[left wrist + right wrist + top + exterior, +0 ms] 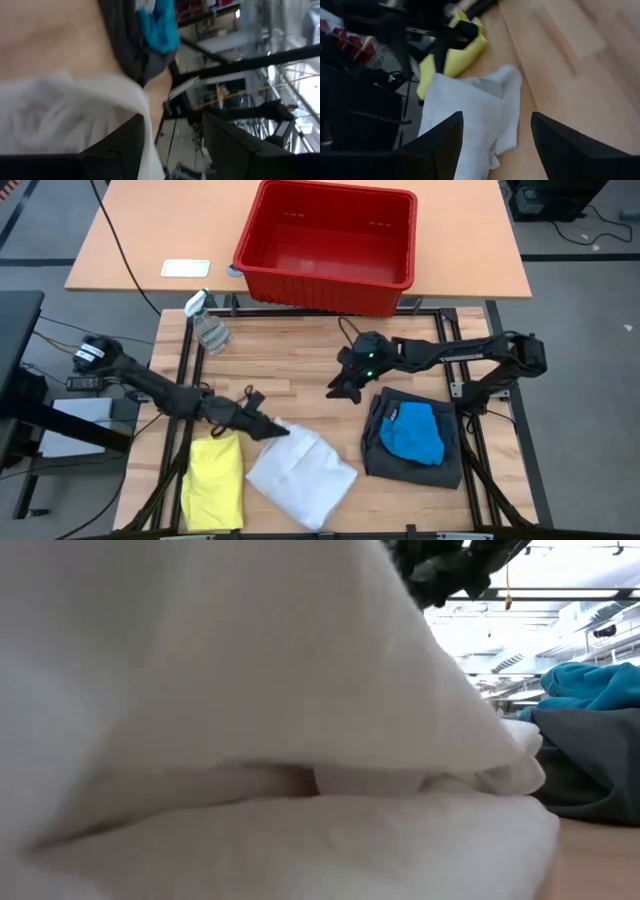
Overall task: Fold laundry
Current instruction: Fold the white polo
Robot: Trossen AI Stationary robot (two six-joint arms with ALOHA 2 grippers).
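Note:
A folded white cloth (pixel 302 470) lies at the near middle of the table and fills the low view (pixel 250 690). A folded yellow shirt (pixel 213 480) lies flat to its left. At the right, dark grey shorts (pixel 385 452) lie flat with a bright blue piece (pixel 412 432) on top. My left gripper (pixel 272 427) is open at the white cloth's far left corner, and nothing is between its fingers (pixel 172 120). My right gripper (pixel 345 388) is open above bare table between the white cloth and the shorts, and it looks toward the white cloth (pixel 465 110).
A red slotted basket (pixel 325 245) stands on the far table. A clear spray bottle (pixel 208 325) lies at the far left of the work table. Bare wood shows across the table's far middle, and black frame rails (pixel 470 330) run along its edges.

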